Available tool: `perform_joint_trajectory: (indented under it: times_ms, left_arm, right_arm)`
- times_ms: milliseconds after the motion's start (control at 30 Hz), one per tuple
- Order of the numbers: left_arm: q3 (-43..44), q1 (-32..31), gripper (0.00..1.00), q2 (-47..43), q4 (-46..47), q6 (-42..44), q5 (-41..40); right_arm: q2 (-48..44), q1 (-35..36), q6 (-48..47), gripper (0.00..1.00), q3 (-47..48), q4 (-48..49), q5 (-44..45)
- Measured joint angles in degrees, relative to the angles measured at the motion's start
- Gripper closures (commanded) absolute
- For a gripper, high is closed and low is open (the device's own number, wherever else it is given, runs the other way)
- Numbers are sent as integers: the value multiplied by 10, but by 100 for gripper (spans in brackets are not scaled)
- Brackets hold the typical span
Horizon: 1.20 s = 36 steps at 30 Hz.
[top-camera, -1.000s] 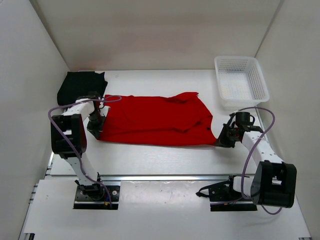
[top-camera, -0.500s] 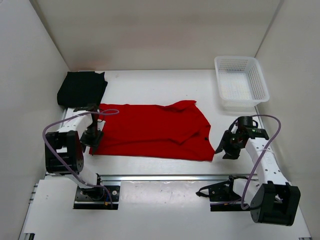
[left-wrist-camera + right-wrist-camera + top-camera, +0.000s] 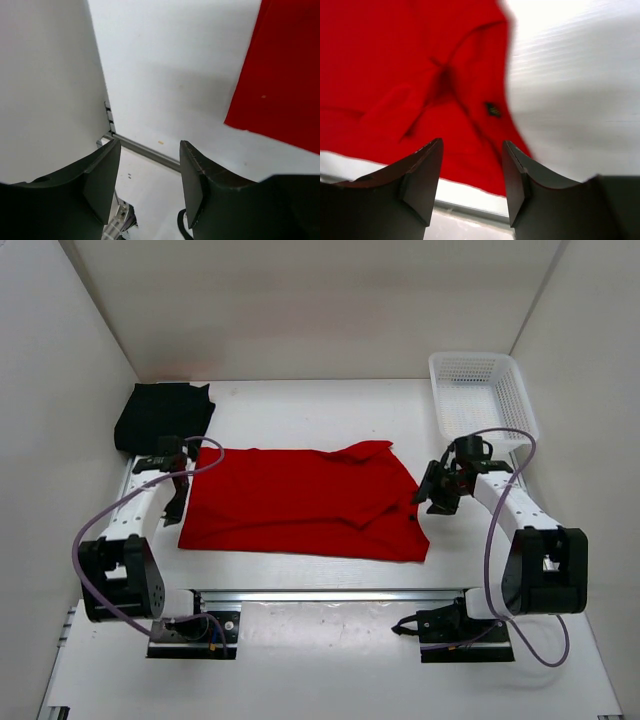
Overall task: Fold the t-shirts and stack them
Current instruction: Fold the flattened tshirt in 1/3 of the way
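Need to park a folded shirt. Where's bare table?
Free: the table behind the red cloth t-shirt, between the black cloth t-shirt and white plastic mesh basket; also the strip along its near edge. Crowded: the red shirt's ends, by left gripper and right gripper.

No legible text or markings

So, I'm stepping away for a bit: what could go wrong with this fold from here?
The red t-shirt is creased under the right claw, so folding now could lock in lumps. The left claw is open over bare table beside the cloth; closing there would likely miss.
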Motion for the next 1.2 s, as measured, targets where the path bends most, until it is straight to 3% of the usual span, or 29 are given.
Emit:
perform_joint_trajectory:
  times_ms: [267,600,700,767,833,1200]
  left_arm:
    - [24,12,39,117,35,-37,30]
    - [20,13,36,121,51,-47,33]
    - [15,13,30,115,56,-50,28]
    - [9,14,28,110,61,-56,23]
    - [4,14,28,106,64,-59,20]
    - [-5,8,29,106,63,-71,39]
  right_arm:
    - [23,-13,-13,48,-78,86,-21]
    - [85,22,-18,53,-59,100,38]
    - [103,41,-18,61,-35,81,83]
    - [116,54,-20,91,-19,61,119]
    - [133,63,-14,100,-3,44,144]
    - [119,-5,-11,100,-11,13,145]
